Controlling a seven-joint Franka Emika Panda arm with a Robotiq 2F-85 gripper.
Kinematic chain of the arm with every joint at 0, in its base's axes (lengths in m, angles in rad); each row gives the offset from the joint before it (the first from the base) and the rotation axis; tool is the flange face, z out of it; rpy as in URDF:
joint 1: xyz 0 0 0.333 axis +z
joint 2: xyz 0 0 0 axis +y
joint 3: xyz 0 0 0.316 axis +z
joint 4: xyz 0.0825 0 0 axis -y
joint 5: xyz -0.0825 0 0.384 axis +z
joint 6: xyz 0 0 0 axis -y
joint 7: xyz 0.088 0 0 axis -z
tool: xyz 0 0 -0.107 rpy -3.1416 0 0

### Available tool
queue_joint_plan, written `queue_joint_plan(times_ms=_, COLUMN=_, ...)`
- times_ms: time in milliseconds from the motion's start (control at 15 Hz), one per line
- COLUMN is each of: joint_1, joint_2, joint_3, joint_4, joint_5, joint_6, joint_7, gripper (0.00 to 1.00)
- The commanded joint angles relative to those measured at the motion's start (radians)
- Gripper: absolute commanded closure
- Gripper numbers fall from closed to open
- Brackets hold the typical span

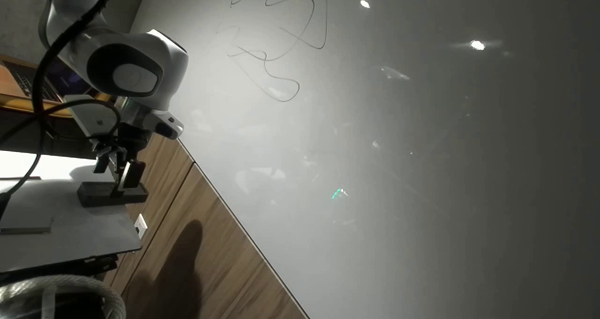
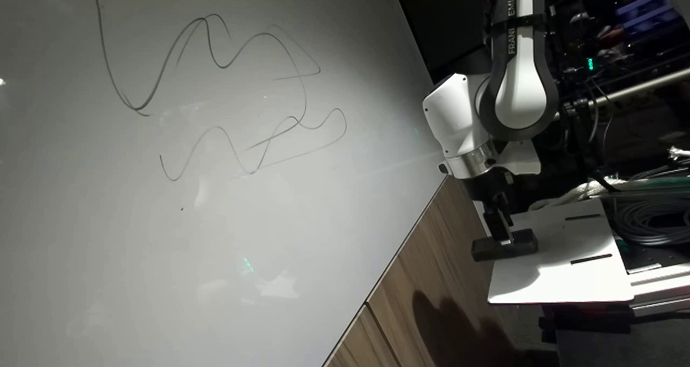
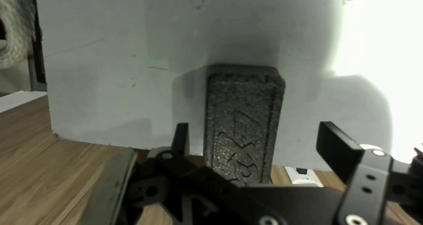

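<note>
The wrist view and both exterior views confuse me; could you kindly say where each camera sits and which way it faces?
In an exterior view: standing apart, facing the whiteboard; robot arm and hand at picture left.
In an exterior view: also standing apart, facing the whiteboard; robot arm and hand at picture right.
Wrist view: on the robot arm, looking past the open hand onto the dark eraser.
Both exterior views share the whiteboard; all three show the eraser.

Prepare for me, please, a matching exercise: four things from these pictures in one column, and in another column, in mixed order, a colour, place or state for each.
1 gripper
2 whiteboard eraser
3 whiteboard
4 wall outlet

A dark grey, symbols on top
B set in the wood-grain panel
C jaws apart
D marked with wavy lines

Pairs: 1-C, 2-A, 3-D, 4-B
</note>
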State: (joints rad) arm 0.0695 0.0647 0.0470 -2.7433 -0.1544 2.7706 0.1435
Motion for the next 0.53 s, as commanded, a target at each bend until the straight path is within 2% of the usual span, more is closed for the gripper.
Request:
queue_joint_plan(times_ms=0, joint_1=0.008, joint_2=0.003, joint_3=-0.001, joint_4=0.001, joint_5=-0.01, joint_6=0.011, joint_7=0.018, gripper=0.01)
queue_joint_plan(times_ms=467, joint_1=0.008, joint_2=0.018, joint_3=0.0, joint_4=0.009, joint_5=-0.003, joint_6=0.014, joint_7=0.012, gripper=0.05)
